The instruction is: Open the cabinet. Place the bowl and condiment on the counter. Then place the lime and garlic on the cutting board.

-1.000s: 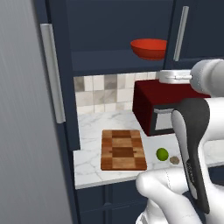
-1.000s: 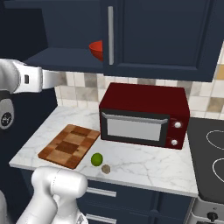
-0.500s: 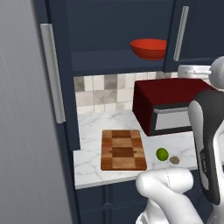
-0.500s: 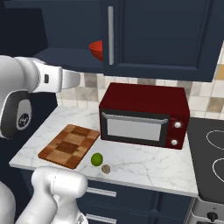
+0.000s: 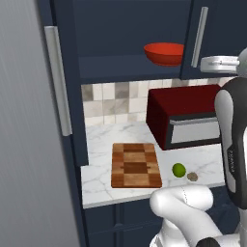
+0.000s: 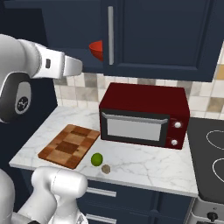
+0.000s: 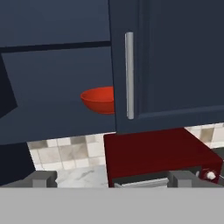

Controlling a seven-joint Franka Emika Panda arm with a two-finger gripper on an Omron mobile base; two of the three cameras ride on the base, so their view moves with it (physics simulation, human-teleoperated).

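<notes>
End effector (image 7: 109,178): jaws wide apart, holding nothing.
Bowl (image 7: 99,99): half behind the closed cabinet door (image 7: 175,61).
Risk: reaching past that door could clip it.

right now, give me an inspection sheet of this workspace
surface: white marble counter, bare patches around the things on it.
job's things: cabinet left door swung open, right door shut; red bowl on the cabinet shelf, partly behind the shut door; cutting board flat on the counter with nothing on it; lime and garlic on the counter right of the board, close together; condiment: nothing seen.
clutter: dark red microwave on the counter, door shut.
grippers: gripper raised in front of the cabinet, jaws open, holding nothing.
cables: nothing seen.
surroundings: tiled backsplash; stovetop right of the microwave.
</notes>
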